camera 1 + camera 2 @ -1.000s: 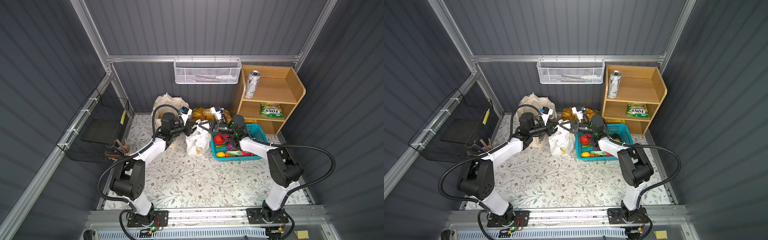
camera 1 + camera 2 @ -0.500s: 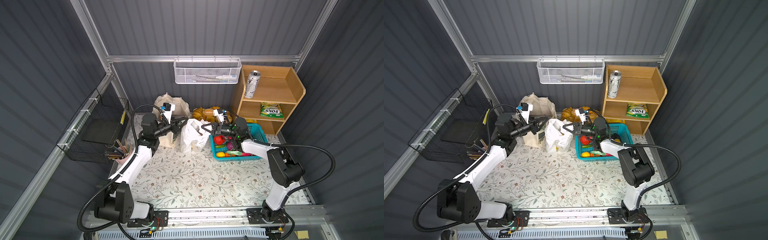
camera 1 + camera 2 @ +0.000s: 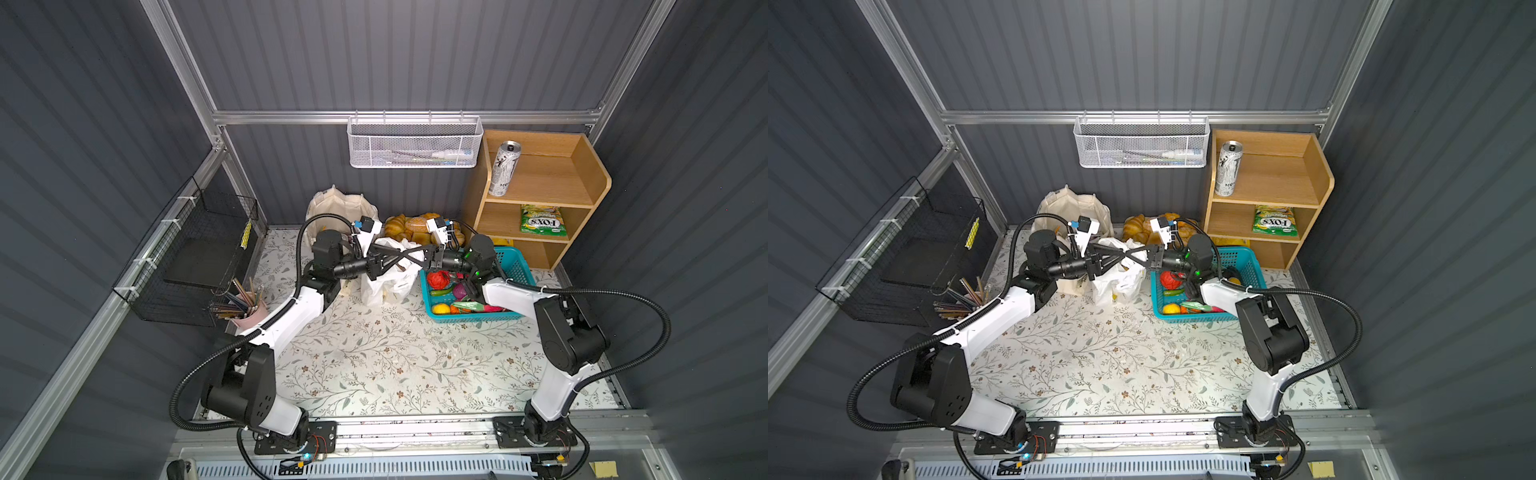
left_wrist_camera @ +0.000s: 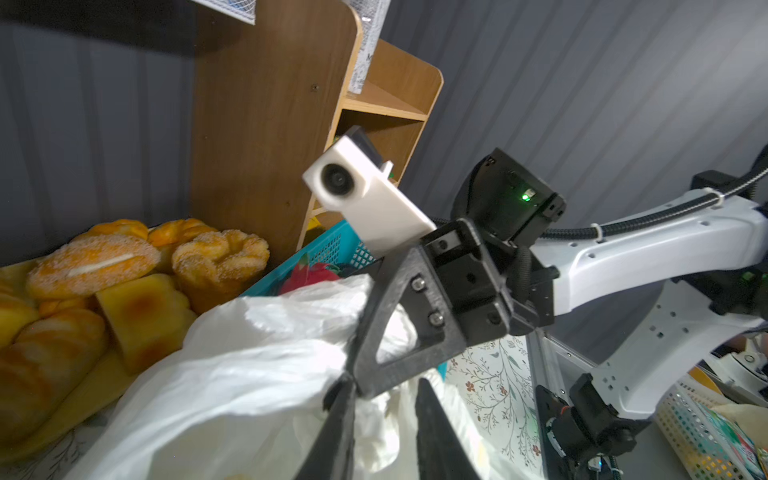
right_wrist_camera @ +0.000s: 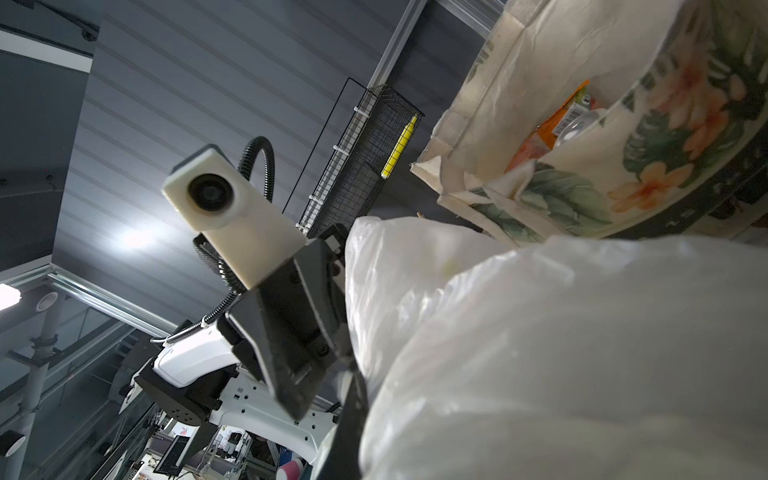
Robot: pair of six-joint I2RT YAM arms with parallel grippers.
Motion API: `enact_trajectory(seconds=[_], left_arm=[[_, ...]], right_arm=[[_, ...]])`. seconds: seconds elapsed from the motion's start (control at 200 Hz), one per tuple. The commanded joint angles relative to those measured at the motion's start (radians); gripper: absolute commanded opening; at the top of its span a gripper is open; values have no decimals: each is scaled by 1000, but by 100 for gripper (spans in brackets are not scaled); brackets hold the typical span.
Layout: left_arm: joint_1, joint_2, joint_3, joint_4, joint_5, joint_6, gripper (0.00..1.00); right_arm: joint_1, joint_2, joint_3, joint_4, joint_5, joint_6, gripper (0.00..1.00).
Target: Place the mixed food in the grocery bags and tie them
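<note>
The white plastic bag (image 3: pixel 386 282) (image 3: pixel 1117 282) stands mid-table in front of the cream canvas tote (image 3: pixel 332 208) (image 5: pixel 519 104). My left gripper (image 3: pixel 397 261) (image 4: pixel 384 386) and right gripper (image 3: pixel 406 258) (image 5: pixel 357 399) meet tip to tip over the bag's top. Bunched plastic (image 4: pixel 232 374) sits between the left fingers. The right jaws are shut, with bag plastic gathered against them. An orange packet (image 5: pixel 552 120) lies inside the tote. A silver can (image 3: pixel 503 168) and a green FOX'S pouch (image 3: pixel 542 220) sit on the shelf.
A blue basket (image 3: pixel 515 266) of toy fruit and vegetables stands right of the bag, with bread (image 3: pixel 411 226) on a tray behind it. The wooden shelf (image 3: pixel 582 178) fills the back right corner. A black wire basket (image 3: pixel 199 257) and a pencil cup (image 3: pixel 245 307) are at the left.
Half a second ago my left arm had swung out left, drawing the bag that way. It is now back over the bag, tips against the right gripper, which barely moved.
</note>
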Motion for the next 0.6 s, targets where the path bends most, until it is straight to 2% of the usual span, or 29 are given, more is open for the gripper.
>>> enact_trajectory(seconds=[0.0, 0.2, 0.375, 0.595], left_arm=[[8, 22, -31, 81, -27, -27, 27], [8, 90, -43, 137, 60, -67, 30], [8, 135, -89, 412, 115, -231, 33], [8, 161, -70, 496, 117, -288, 34]], right_arm=[[-1, -37, -6, 48, -13, -6, 0], [-1, -42, -6, 52, -14, -6, 0], [-1, -41, -7, 52, -14, -6, 0], [-1, -35, -10, 50, -12, -6, 0]])
